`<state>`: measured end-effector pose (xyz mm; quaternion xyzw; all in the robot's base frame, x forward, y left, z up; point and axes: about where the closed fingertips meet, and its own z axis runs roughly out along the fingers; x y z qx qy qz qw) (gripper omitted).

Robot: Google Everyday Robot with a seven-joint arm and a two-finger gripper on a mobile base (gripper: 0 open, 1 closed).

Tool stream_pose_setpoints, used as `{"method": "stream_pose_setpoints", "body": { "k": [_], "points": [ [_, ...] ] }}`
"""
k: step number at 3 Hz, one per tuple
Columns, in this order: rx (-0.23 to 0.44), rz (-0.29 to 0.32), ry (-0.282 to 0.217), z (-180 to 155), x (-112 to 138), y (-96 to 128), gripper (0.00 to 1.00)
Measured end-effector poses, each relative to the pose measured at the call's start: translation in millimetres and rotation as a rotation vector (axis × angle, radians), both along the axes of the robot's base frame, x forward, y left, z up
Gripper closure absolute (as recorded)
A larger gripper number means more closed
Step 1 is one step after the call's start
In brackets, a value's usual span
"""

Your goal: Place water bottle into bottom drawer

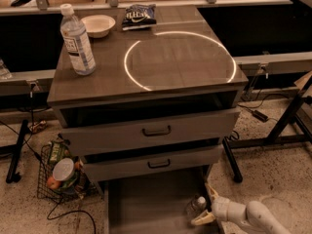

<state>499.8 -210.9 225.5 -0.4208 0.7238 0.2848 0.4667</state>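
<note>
The water bottle, slim and clear with a white cap, sits low at the right side of the bottom drawer, which is pulled out under the cabinet. My gripper reaches in from the lower right on a white arm. Its tan fingers are spread wide, one on each side of the bottle's top, and stand apart from it. Most of the bottle's body is dim against the drawer floor.
On the cabinet top stand a fatter labelled bottle, a white bowl and a chip bag. The two upper drawers are slightly open. A wire basket with a white tub and other items sits on the floor at the left. Table legs stand at the right.
</note>
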Motion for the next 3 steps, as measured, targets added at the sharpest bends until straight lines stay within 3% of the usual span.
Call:
{"method": "stream_pose_setpoints", "body": {
  "k": [1, 3],
  "points": [
    [-0.044, -0.029, 0.006, 23, -9, -19, 0.00],
    [-0.198, -0.112, -0.076, 154, -8, -56, 0.00]
  ]
}}
